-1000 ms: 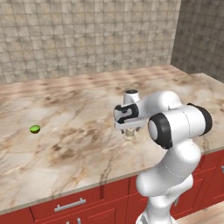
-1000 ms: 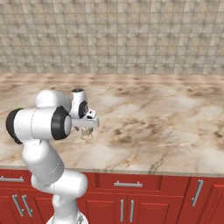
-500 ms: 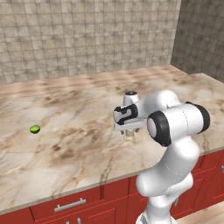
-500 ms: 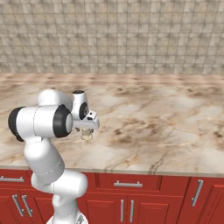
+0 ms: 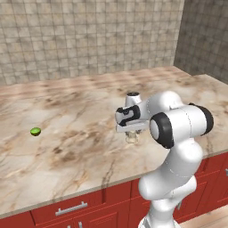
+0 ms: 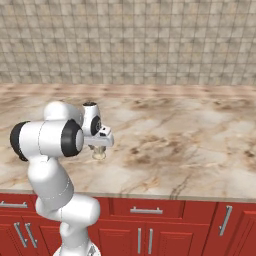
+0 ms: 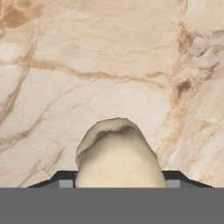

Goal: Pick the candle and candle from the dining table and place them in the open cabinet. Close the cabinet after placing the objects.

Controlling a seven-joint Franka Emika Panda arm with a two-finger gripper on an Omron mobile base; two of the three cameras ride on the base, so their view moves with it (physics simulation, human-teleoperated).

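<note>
The tool (image 5: 132, 135) pointed straight down over the worktop (image 5: 80, 133), low above the stone, with the pale cream candle (image 5: 131, 137) sitting between its fingertips. In the hand view the candle (image 7: 118, 155) bulged up large between the two dark finger tips (image 7: 65, 178), which pressed in close on either side of it, so the tool looked closed on the candle, though whether it truly bore the weight I could not tell. From the right base view the candle (image 6: 99, 153) showed just under the tool (image 6: 99, 150), its bottom at or barely off the marble; the contact itself was too small to judge.

The candle stood fairly near the worktop's front edge, above the red drawer fronts (image 6: 150, 215) with their silver handles (image 6: 144, 211). Behind and to both sides the marbled stone lay broad and open, running back to the tiled wall (image 5: 89, 40). To the right, in the left base view, the worktop ran into a corner where a second tiled wall (image 5: 205, 35) turned forward. A small green round thing (image 5: 35, 131) lay well apart from the candle, far off to the left, with bare stone all round it.

The arm's own big white elbow and dark joint (image 5: 178, 127) stood beside the tool in the left base view, hiding the worktop beyond it. The candle's lower part was cut off in the hand view, and its shape there looked lumpy and hard to read.
</note>
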